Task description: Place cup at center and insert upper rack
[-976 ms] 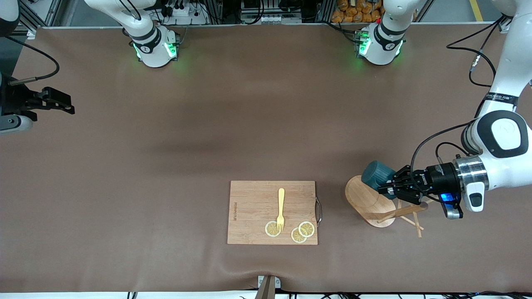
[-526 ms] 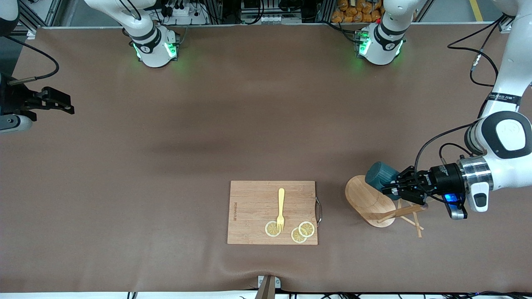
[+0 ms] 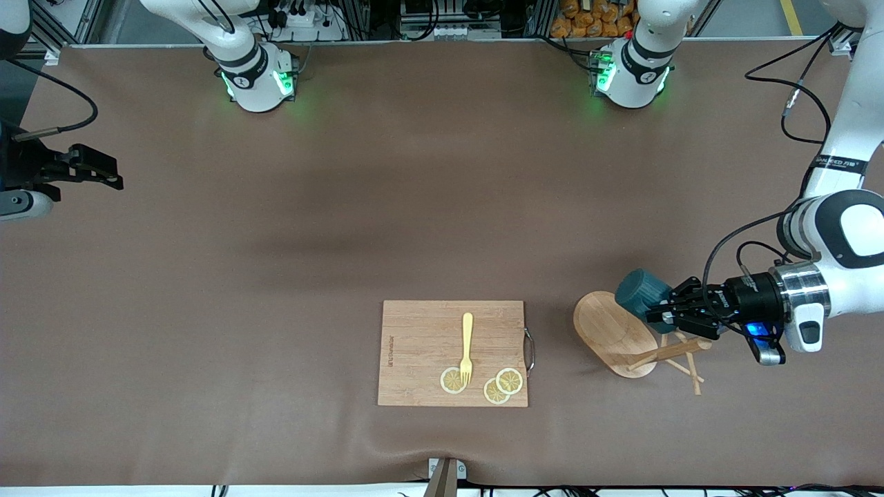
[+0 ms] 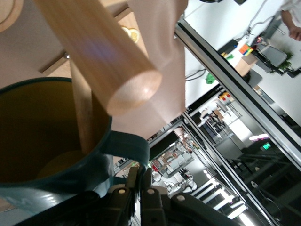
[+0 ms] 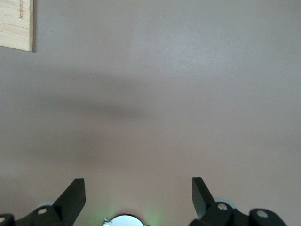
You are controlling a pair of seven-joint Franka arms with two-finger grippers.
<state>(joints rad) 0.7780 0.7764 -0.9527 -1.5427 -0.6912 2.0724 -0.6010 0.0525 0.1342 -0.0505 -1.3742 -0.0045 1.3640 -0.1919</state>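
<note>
On an upright mug tree (image 3: 615, 333), dark teal cup (image 3: 639, 290), tan-yellow inside

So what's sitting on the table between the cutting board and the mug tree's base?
Nothing: in the front view only bare brown table lies between the cutting board and the mug tree base.

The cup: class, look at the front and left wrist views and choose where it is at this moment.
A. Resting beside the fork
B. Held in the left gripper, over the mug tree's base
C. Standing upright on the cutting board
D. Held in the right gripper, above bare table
B: the left gripper is shut on the cup over the mug tree, with a peg still inside its mouth.
</note>
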